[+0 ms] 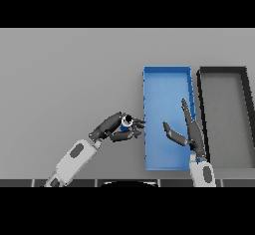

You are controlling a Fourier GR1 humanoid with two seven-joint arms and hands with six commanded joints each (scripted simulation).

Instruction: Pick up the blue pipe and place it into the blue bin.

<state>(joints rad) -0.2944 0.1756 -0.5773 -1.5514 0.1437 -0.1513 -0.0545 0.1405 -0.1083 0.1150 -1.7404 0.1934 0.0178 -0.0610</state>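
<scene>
Blue pipe sits pinched in your left hand, just left of the blue bin; your right hand hovers over it, fingers spread.

No readable text, labels, brands, numbers or signs on anything in view.

between my left hand, curled round the blue pipe, and the blue bin i see only the bin's near wall to get over. my right hand hangs open over the bin's nearer half; its far half is free. the black bin sits just beside it.
</scene>
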